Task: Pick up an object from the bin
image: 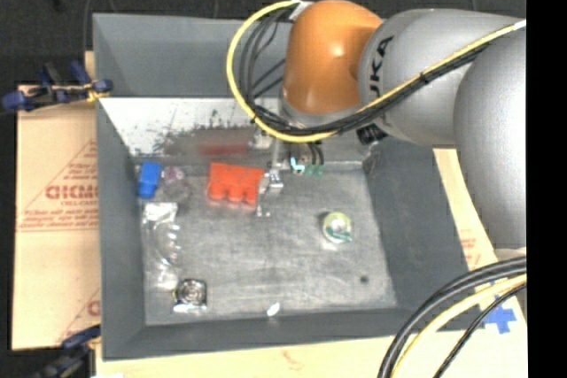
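Okay: grey metal bin (120, 235) holds few loose things. Red-orange toy brick (232, 184) on floor, far middle; long axis roughly left-right, slightly tilted. Hand (268, 186) just beside brick's right end; released or clenched, cannot tell. Blue cap (148, 179) far left. Clear plastic wrap (162, 235) nearer. Round metal piece (190, 292) near-left corner. Round pale-green thing (337, 227) right. White scrap (273, 309) near edge.

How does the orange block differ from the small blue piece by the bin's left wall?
The orange block is clearly larger than the blue piece. The orange block lies right beside the tool; the blue piece lies apart from it, near the left wall. Both rest on the bin floor toward the back wall.
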`<state>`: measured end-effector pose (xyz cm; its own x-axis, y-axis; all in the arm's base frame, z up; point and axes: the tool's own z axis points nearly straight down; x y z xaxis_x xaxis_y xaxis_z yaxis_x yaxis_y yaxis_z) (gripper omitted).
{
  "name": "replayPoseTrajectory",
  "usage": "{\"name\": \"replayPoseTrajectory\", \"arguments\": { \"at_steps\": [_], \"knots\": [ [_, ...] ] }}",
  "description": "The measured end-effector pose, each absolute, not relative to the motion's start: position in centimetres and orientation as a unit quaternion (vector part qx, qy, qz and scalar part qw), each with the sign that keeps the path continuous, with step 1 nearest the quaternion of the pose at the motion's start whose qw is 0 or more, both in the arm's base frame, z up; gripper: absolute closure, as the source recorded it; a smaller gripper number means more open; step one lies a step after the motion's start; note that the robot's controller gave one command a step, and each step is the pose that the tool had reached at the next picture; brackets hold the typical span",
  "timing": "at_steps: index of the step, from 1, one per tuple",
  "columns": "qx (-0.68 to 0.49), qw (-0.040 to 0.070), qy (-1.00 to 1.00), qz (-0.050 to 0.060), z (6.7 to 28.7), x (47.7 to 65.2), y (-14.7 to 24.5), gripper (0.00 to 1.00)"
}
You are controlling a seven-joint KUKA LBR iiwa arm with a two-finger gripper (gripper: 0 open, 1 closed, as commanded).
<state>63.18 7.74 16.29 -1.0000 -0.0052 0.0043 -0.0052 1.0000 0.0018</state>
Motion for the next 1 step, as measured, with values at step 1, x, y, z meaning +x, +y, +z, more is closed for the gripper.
{"name": "replayPoseTrajectory", "arguments": {
  "at_steps": [1],
  "knots": [
    [-0.117,-0.004,-0.993,-0.002,8.44,64.56,9.09,0.0]
  ]
}}
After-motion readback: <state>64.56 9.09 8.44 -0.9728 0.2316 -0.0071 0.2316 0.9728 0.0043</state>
